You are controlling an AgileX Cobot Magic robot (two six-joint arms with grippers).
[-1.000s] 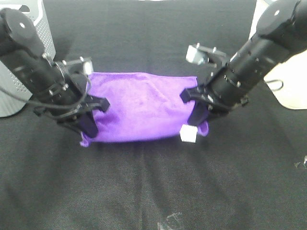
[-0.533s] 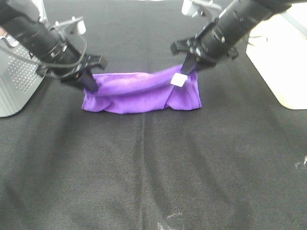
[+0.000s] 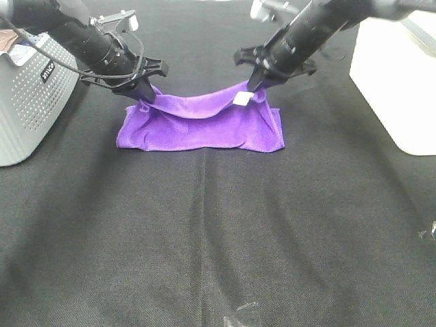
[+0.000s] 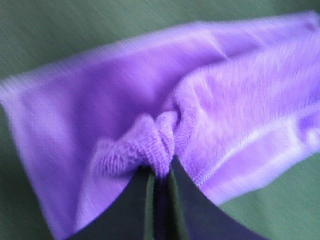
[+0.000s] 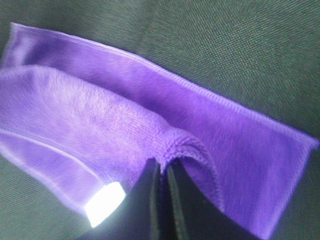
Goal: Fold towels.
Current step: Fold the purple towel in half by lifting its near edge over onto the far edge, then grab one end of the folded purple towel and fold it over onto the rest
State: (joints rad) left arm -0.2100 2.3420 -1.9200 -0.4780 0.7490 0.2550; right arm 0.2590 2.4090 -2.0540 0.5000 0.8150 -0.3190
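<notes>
The purple towel [image 3: 197,126] lies on the black table, its near edge lifted and carried over the rest. My left gripper [image 3: 142,93] is shut on the towel's left corner; the left wrist view shows the bunched cloth [image 4: 160,140] pinched between its fingers [image 4: 140,210]. My right gripper [image 3: 255,87] is shut on the right corner, with the white tag [image 3: 241,99] hanging just below. The right wrist view shows the pinched fold [image 5: 175,142] and the tag [image 5: 104,203].
A grey perforated basket [image 3: 30,102] stands at the left edge, close to my left arm. A white box [image 3: 398,82] stands at the right. A small clear scrap [image 3: 242,315] lies at the front, another [image 3: 429,231] at the right edge.
Both grippers have lifted the towel's near edge and carried it toward the far side, folding the cloth over itself. Both stay shut on their corners.
</notes>
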